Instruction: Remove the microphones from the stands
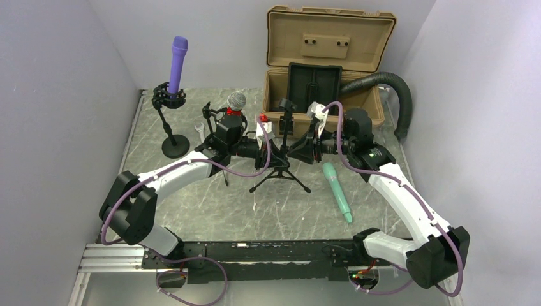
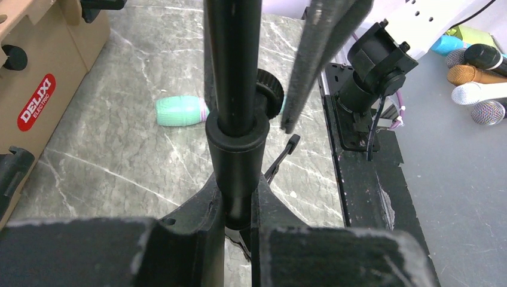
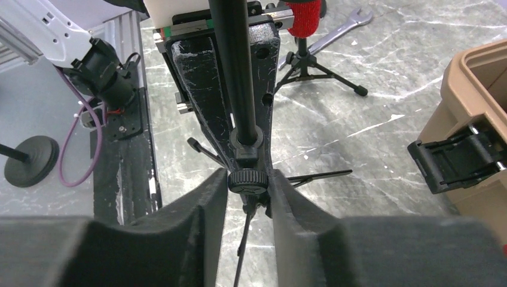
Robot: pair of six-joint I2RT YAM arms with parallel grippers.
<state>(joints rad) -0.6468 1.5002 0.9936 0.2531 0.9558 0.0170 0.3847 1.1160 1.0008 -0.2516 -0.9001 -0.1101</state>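
The black tripod stand at the middle of the grey marble table is held from one side. The left gripper is clamped tight on the stand's pole, just below its thick black collar. The right gripper is closing around the small round knurled knob on the pole, and both pads have yet to close on its sides.

The black clip at the top of this stand looks empty. The mint green microphone lies flat on the table just right of the tripod legs, apart from both grippers. Two more are seated in stands: a purple microphone at the far left and a silver-headed microphone with a red band, beyond the left arm.

The step in hand is judged to be work on the stand itself, not the lifting of a microphone. If a seated microphone is meant, the stand must first be released. That microphone's body must then be grasped and drawn straight up out of its holder while its base is steadied.
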